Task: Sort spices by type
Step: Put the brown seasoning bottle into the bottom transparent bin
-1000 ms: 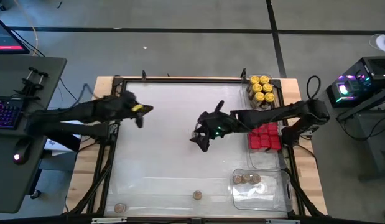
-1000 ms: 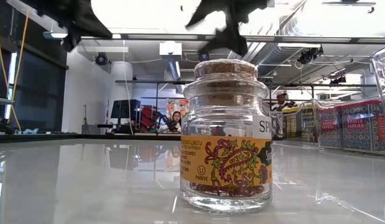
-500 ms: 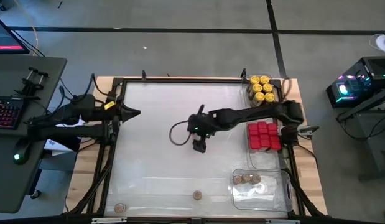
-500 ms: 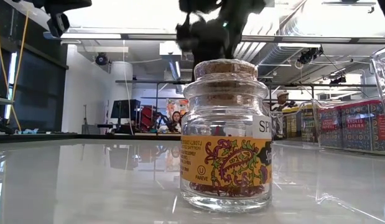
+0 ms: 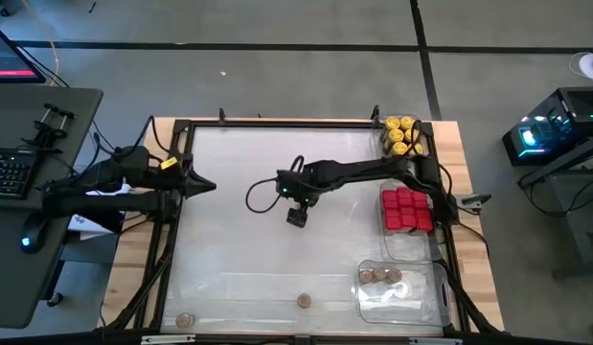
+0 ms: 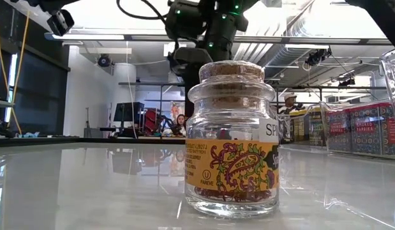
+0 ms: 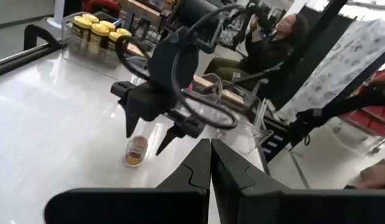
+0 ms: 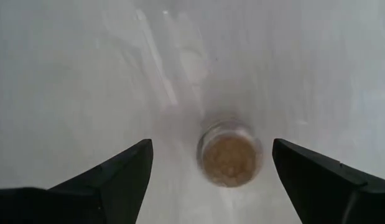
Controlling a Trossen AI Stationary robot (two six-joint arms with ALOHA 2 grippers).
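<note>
The right hand (image 5: 297,217) has been swung away from the red tins (image 5: 407,209); the left hand (image 5: 206,184) has been drawn back from them too.

The right arm reached out over the middle of the bench, its pincer (image 5: 296,217) spread wide and pointing down. The left pincer (image 5: 208,185) sat closed at the left edge.

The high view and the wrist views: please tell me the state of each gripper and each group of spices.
Right gripper: open, above a cork-topped jar.
Left gripper: shut, empty, at the table's left edge.
Yellow-lidded jars: upright, grouped.
Red tins: grouped.
Cork-topped jars in the clear tray: upright.
</note>
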